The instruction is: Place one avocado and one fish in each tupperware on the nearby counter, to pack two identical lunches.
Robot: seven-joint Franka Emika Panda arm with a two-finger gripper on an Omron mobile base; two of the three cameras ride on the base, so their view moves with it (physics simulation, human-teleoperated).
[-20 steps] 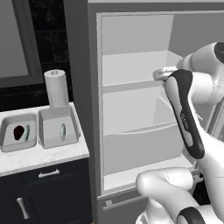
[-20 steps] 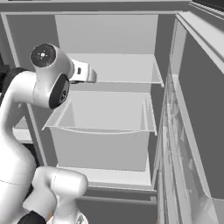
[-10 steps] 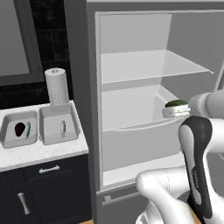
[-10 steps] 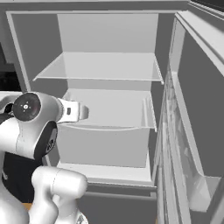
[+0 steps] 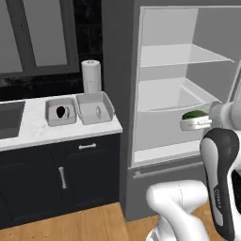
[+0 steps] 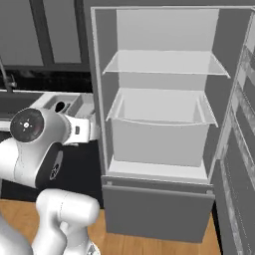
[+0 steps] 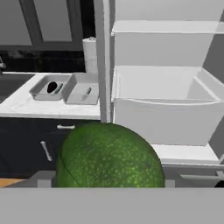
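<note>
A green avocado (image 5: pixel 195 114) sits in my gripper (image 5: pixel 194 123), which is shut on it in front of the open fridge. Close up in the hand view, the same avocado (image 7: pixel 109 157) hides the fingertips. On the counter (image 5: pixel 33 134), left of the fridge, stand two grey tupperwares side by side. The left tupperware (image 5: pixel 49 116) holds a dark avocado (image 5: pixel 60 111) and a pale fish (image 5: pixel 67 111). The right tupperware (image 5: pixel 107 105) holds one fish (image 5: pixel 98 111). Both tupperwares show again in the hand view, left (image 7: pixel 38 89) and right (image 7: pixel 78 95), far beyond the held avocado.
The fridge (image 5: pixel 186 94) stands open with a shelf and a pale drawer (image 6: pixel 159 132); its door (image 6: pixel 241 149) hangs at the right. A paper towel roll (image 5: pixel 91 75) stands behind the tupperwares. A sink (image 5: pixel 9 120) lies at the counter's left. Dark cabinets (image 5: pixel 61 176) sit below.
The arm has drawn out of the fridge, the avocado in its gripper. The base has moved back, so more of the counter and the cabinets shows now.
</note>
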